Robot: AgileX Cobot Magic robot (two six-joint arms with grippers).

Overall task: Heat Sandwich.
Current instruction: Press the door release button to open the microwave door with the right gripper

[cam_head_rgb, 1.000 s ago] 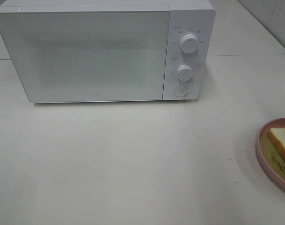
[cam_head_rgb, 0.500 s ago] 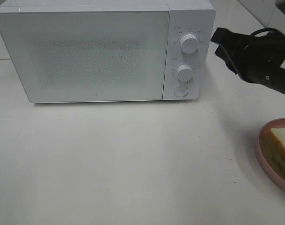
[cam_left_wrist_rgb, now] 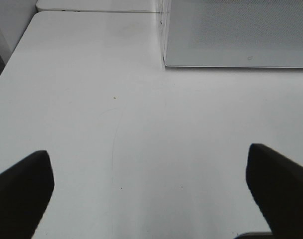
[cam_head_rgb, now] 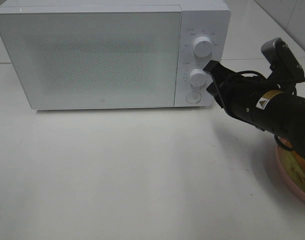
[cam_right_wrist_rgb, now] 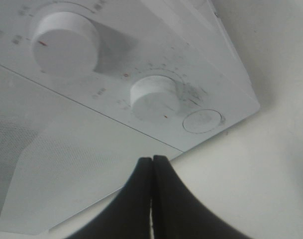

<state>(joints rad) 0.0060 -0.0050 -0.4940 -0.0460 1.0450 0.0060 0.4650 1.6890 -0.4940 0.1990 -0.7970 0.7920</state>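
The right gripper (cam_head_rgb: 212, 67), fingers together, has swung in beside the microwave's lower knob (cam_head_rgb: 193, 97). The door is shut. The left gripper (cam_left_wrist_rgb: 150, 175) waits, spread apart.

Microwave (cam_head_rgb: 92, 55) at back of table (cam_head_rgb: 117, 175), plate (cam_head_rgb: 292, 182) at right edge, right arm (cam_head_rgb: 272, 107) over plate, fingers (cam_head_rgb: 213, 70) near lower dial (cam_head_rgb: 198, 77)

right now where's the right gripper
In the exterior high view the right gripper is on the right, shut, its tip just beside the lower knob of the microwave.
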